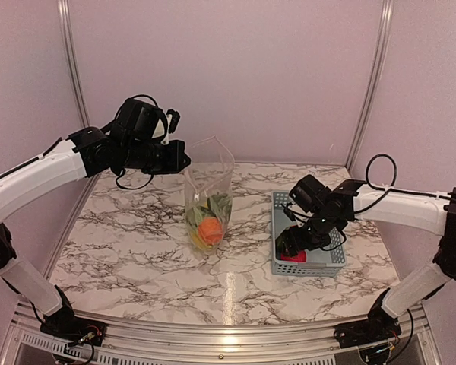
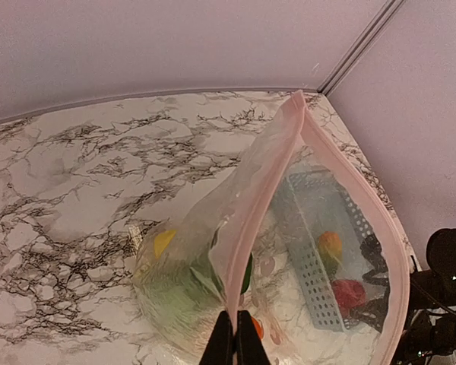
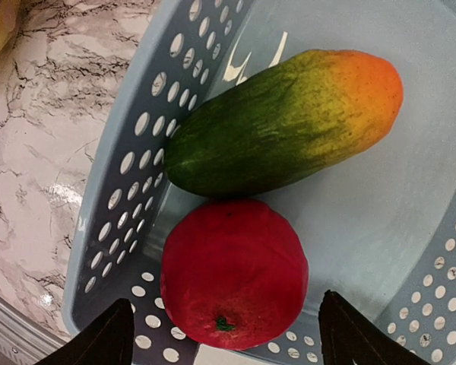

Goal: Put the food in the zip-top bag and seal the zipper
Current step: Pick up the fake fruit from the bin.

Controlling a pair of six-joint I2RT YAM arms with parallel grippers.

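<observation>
Flanking apple (image 3: 234,274) with spread right jaws; mango (image 3: 285,122) alongside, orange end slanting up-right; pinching zipper (image 2: 262,199) of upright bag (image 1: 209,179) with left jaws

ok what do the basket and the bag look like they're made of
Basket: looks like moulded plastic, grey-blue, slightly glossy; smooth walls with rows of round holes. Bag: thin clear plastic film, probably; see-through, crinkled, with a pinkish zipper along its mouth.
</observation>
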